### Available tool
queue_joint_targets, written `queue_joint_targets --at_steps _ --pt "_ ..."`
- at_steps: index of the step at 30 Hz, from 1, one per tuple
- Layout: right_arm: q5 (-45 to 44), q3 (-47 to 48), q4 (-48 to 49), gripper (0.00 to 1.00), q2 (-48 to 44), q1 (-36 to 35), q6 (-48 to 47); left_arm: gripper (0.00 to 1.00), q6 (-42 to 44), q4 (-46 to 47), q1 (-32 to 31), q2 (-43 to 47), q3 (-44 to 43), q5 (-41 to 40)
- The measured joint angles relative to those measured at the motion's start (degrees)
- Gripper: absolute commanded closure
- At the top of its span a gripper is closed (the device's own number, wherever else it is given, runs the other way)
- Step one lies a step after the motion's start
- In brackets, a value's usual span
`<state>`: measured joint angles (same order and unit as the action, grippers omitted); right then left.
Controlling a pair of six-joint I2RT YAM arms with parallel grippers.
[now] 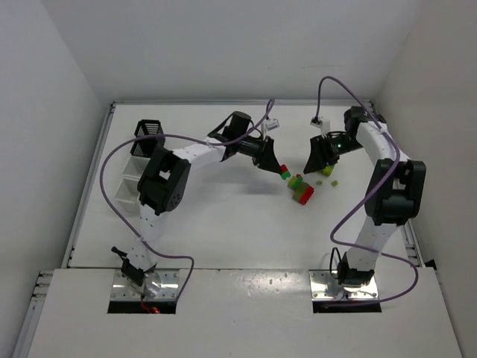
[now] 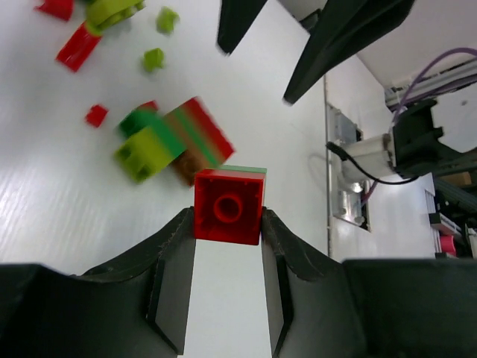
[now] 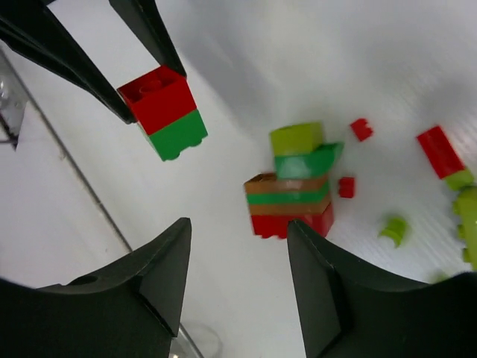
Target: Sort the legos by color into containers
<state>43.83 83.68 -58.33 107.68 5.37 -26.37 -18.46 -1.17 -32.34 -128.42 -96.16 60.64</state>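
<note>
Now | red-green lego pinched between left fingers | right fingers apart

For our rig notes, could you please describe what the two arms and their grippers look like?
Both the left arm and right arm have white links with black joint housings. A purple cable loops along each. The left gripper and right gripper are black, with two tapering fingers.

text: none readable in any view | labels: none | brands: none | numbers: none | signs: none
</note>
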Motion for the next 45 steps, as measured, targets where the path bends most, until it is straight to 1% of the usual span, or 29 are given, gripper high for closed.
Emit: queue_joint_targets --at_steps 2,5,8,12,17,23,24,25,27,30,31,34,36,37,38,40,43,45 --pt "0.9 0.0 -2.3 0.45 -0.6 -0.5 -1.7 0.73 0.2 -0.7 -0.8 1.9 0.0 0.0" --pt "3.1 -0.9 -4.5 0.43 -0.6 -1.1 -3.4 0.73 0.2 -0.9 -2.1 3.7 0.3 0.2" --pt "6.0 -3.5 -4.7 0.37 -1.6 -1.9 -3.9 0.73 -0.5 -0.6 -3.4 4.1 0.7 1.1" --pt "7.5 -4.5 -5.2 0.35 -3.5 -3.1 -5.7 0.73 -2.3 -0.5 -4.1 4.0 0.9 3.5" --pt "9.6 -3.7 -6.8 0.35 -3.3 -4.4 -7.7 0.73 -4.1 -0.4 -3.6 3.6 0.2 5.9" --pt "12.5 -3.0 -7.6 0.33 -2.2 -8.9 -8.0 0.73 -7.0 3.1 -4.1 3.1 -0.8 6.8" --pt "12.8 -3.0 -7.7 0.35 -2.0 -9.2 -8.0 0.73 -7.3 3.6 -4.1 3.1 -0.8 7.0" --pt "12.9 -3.0 -7.8 0.46 -1.9 -9.3 -8.0 0.73 -7.7 4.0 -4.0 3.1 -0.8 7.2" --pt "13.1 -3.0 -7.7 0.60 -1.4 -9.3 -8.1 0.73 -8.0 4.6 -4.1 3.0 -0.8 7.5" --pt "13.3 -2.7 -8.1 0.64 -0.8 -9.2 -8.3 0.76 -8.8 5.2 -3.9 2.7 -0.8 7.6" --pt "13.3 -2.6 -8.1 0.71 -0.7 -9.3 -8.3 0.76 -9.6 6.1 -3.7 2.6 -0.5 7.6" --pt "13.6 -2.6 -7.6 0.82 -0.7 -9.3 -8.1 0.81 -12.5 9.2 -2.9 2.6 0.4 7.7" --pt "14.1 -2.6 -6.7 0.87 -0.7 -9.2 -8.1 0.84 -14.3 11.0 -2.3 2.6 0.8 7.8" --pt "14.5 -2.6 -6.1 0.91 -0.7 -9.2 -8.0 0.85 -15.4 11.8 -2.0 2.5 0.9 7.8" --pt "14.9 -2.6 -5.6 0.92 -0.7 -9.2 -8.1 0.85 -16.7 12.8 -1.6 2.3 0.9 7.9" --pt "14.9 -2.7 -4.2 0.96 -0.7 -8.9 -8.5 0.89 -18.9 14.7 -0.4 1.8 0.9 8.4" --pt "15.5 -3.7 -1.7 1.00 -0.8 -9.0 -9.0 0.92 -20.7 15.8 0.7 1.7 0.9 9.0" --pt "13.4 -4.9 -2.4 1.00 -1.0 -8.9 -9.6 0.92 -21.4 16.6 1.9 1.7 0.8 8.1"
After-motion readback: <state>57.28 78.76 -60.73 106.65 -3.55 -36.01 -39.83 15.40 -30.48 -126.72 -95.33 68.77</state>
